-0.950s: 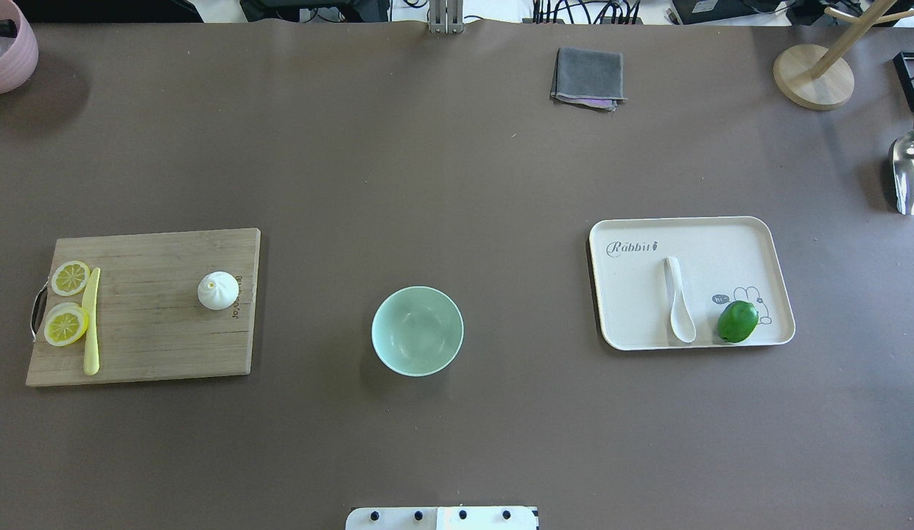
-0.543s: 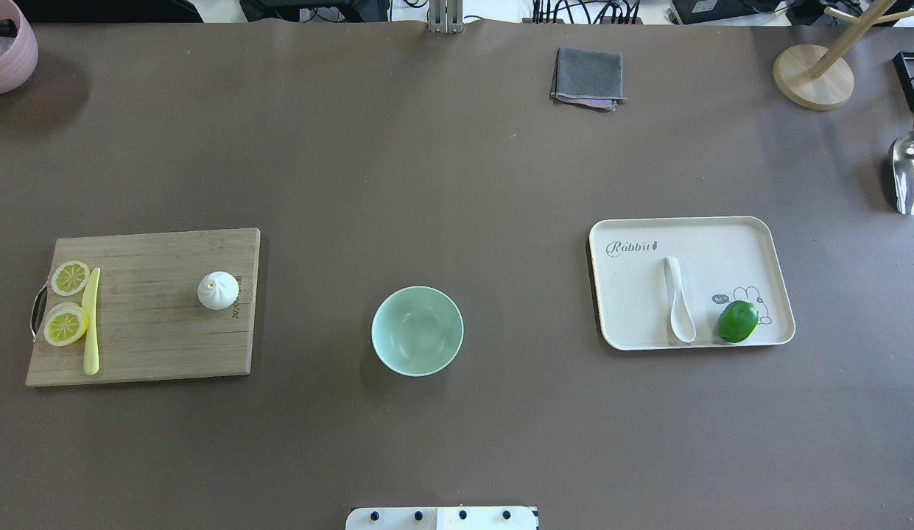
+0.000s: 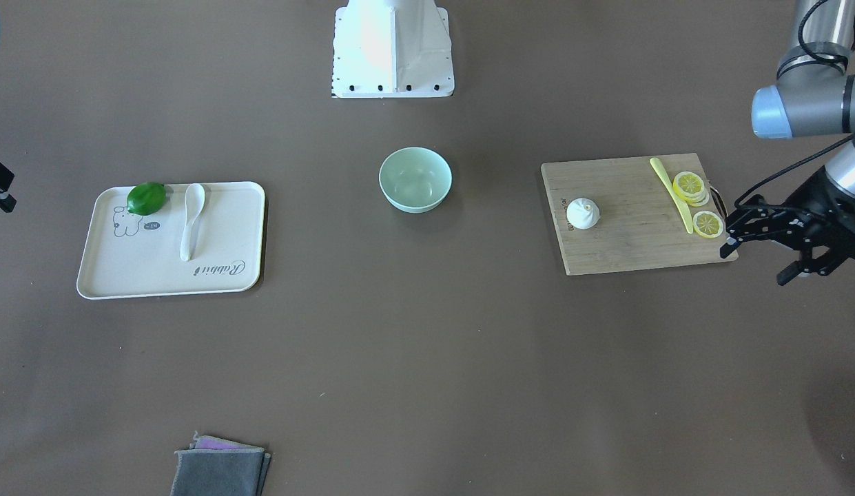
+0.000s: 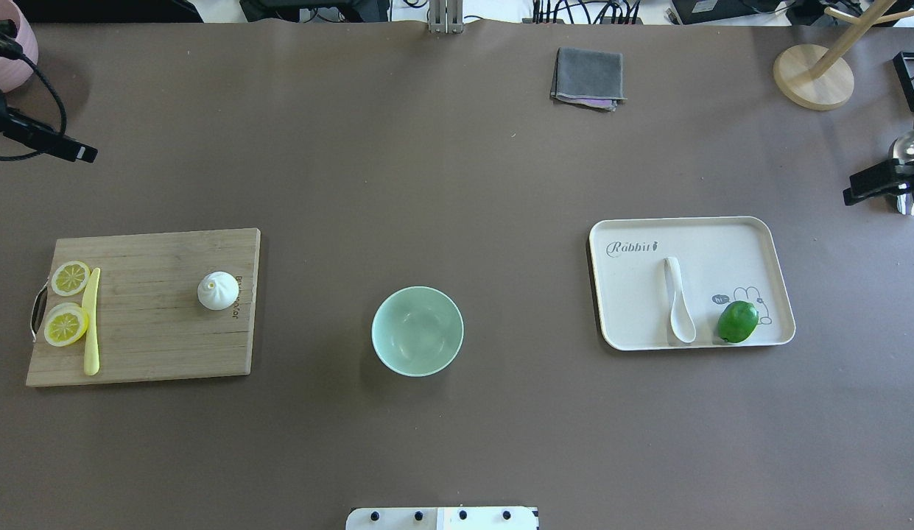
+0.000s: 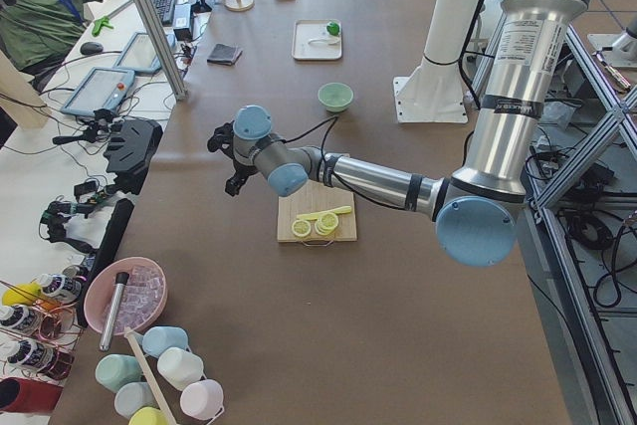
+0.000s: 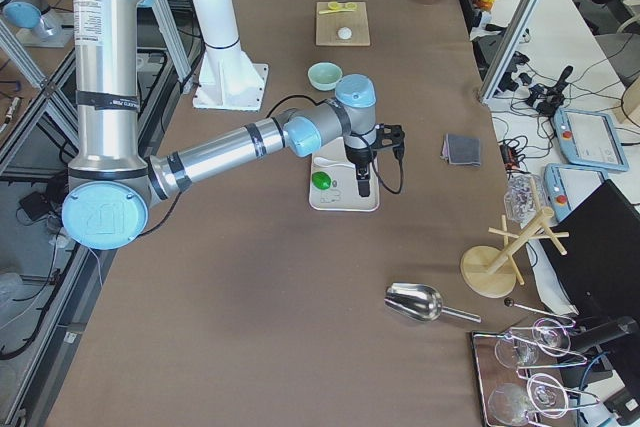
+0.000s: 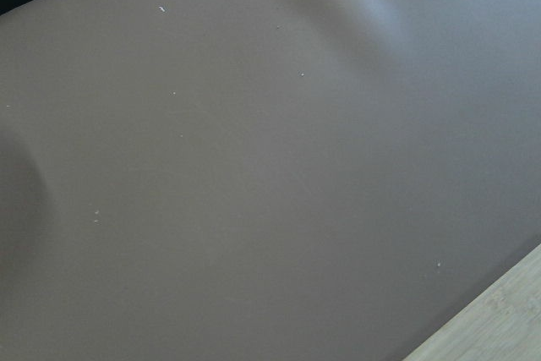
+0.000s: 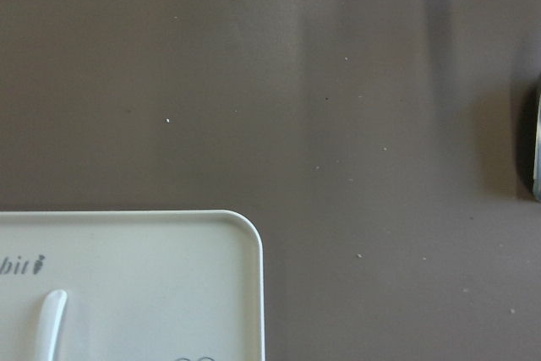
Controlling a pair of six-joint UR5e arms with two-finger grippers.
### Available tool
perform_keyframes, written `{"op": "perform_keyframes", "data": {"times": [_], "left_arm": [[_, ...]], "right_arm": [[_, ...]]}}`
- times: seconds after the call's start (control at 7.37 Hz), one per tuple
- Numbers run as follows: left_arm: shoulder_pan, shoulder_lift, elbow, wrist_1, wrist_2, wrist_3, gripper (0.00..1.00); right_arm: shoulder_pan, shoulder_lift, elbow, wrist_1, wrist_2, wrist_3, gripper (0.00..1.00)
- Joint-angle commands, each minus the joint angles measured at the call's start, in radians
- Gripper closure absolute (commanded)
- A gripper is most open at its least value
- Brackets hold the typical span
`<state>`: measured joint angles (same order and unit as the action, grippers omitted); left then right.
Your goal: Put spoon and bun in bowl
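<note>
Bowl (image 4: 417, 331) sits nearest the robot's base, mid-table and empty. Farther out lie its two items: the bun (image 4: 218, 290) on the cutting board (image 4: 147, 346) to the left, and the spoon (image 4: 678, 302) flat on the tray (image 4: 722, 235) to the right. Neither is gripped yet, so the step in hand looks like the reach.

For the bun, a descent from straight above with the fingers straddling its round body and a gentle close should keep it from rolling. The lemon slices (image 4: 65, 324) are well apart from it.

For the spoon, the handle is the better hold, as the green fruit (image 4: 737, 322) lies just beside the scoop.

Farthest out, the left gripper (image 3: 753, 265) hangs off the board's lemon end with its fingers spread and nothing between them. Its wrist view shows bare table and only a corner of the board.

The right gripper (image 4: 865, 188) hovers beyond the tray's far right corner — it holds nothing, and it stands wide open.
</note>
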<state>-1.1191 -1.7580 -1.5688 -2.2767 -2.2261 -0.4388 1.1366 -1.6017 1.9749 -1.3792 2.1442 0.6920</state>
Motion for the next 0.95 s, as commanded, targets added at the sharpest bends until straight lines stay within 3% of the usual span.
{"op": "perform_keyframes", "data": {"times": [0.0, 0.14, 0.41, 0.81], "left_arm": [[0.189, 0.002, -0.011, -0.147, 0.112, -0.255, 0.01], [0.240, 0.011, -0.055, -0.161, 0.118, -0.321, 0.01], [0.406, 0.101, -0.193, -0.165, 0.307, -0.334, 0.01], [0.562, 0.126, -0.209, -0.164, 0.540, -0.322, 0.02]], "right_arm": [[-0.115, 0.006, 0.009, 0.095, -0.052, 0.248, 0.00], [-0.148, 0.009, 0.013, 0.098, -0.084, 0.285, 0.00], [-0.173, 0.009, 0.025, 0.098, -0.099, 0.297, 0.00], [-0.173, 0.009, 0.025, 0.098, -0.102, 0.297, 0.00]]}}
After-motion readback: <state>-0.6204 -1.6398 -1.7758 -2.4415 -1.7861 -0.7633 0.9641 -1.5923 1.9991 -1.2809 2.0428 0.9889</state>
